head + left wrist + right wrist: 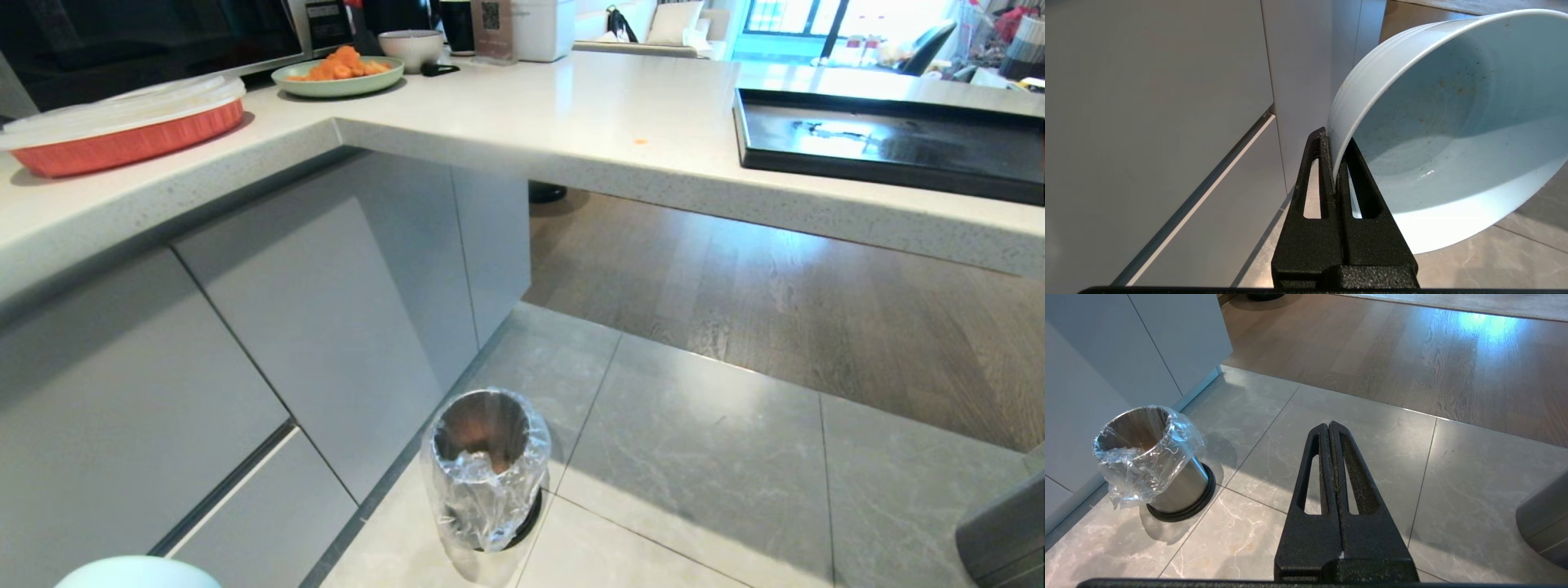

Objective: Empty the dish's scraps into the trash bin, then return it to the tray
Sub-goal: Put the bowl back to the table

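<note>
The left gripper [1336, 163] is pinched shut on the rim of the dish [1453, 134], one finger outside the wall and one inside, so the pale blue bowl hangs tipped on its side with its mouth toward the wrist camera. In the head view only a sliver of the dish [137, 573] shows at the lower left corner, low beside the cabinet doors [245, 351]. Its inside holds only fine specks and a wet sheen; no scraps are visible in it.

The dish looks rigid, glossy and probably ceramic: light enough for a rim pinch, but slick where wet and likely to chip or break if it slips onto the tile floor [718, 457]. The thin rim is the natural hold, and a pinch deeper down the wall would probably resist swinging better than one at the very edge.

The one trash bin [487, 469] stands on the floor just beside the cabinets, its liner draped over the rim. The right gripper [1330, 457] is closed on nothing and hangs over bare tile, right of the bin.

On the counter [571, 114] there is one red baking dish [122, 131] at the left, then one green plate [339, 75] heaped with orange pieces, one greyish bowl [412, 47] behind it, and one black tray [890, 147] at the right, with nothing on it.
</note>
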Tool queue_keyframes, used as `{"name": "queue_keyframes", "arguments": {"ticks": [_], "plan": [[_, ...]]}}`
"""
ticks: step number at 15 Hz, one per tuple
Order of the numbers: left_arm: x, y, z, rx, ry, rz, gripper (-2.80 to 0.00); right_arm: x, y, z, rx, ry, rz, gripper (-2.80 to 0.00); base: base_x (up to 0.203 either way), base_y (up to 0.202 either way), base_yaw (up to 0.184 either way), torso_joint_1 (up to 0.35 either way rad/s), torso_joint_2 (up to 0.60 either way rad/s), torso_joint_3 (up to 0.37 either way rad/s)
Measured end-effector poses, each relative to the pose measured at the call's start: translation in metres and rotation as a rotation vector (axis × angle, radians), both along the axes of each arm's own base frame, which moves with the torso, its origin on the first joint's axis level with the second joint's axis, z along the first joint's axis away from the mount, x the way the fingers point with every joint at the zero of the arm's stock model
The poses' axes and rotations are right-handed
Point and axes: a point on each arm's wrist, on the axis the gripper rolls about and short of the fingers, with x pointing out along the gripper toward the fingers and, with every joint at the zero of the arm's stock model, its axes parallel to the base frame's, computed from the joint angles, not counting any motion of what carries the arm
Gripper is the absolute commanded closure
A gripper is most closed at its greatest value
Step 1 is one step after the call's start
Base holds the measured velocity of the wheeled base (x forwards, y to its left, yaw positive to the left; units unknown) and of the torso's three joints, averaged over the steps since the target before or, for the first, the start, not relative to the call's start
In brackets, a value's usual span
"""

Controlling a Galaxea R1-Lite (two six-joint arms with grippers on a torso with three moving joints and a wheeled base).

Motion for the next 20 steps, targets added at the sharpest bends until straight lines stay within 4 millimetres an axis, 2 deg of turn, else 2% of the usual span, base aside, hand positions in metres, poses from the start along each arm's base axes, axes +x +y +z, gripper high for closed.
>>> {"name": "queue_keyframes", "arguments": {"ticks": [20], "plan": [[0.0000, 0.0000, 0.0000, 0.000, 0.000, 0.000, 0.00, 0.0000, 0.0000, 0.0000, 0.000, 0.000, 0.000, 0.00, 0.000, 0.000, 0.000, 0.000, 0.00, 0.000]]}}
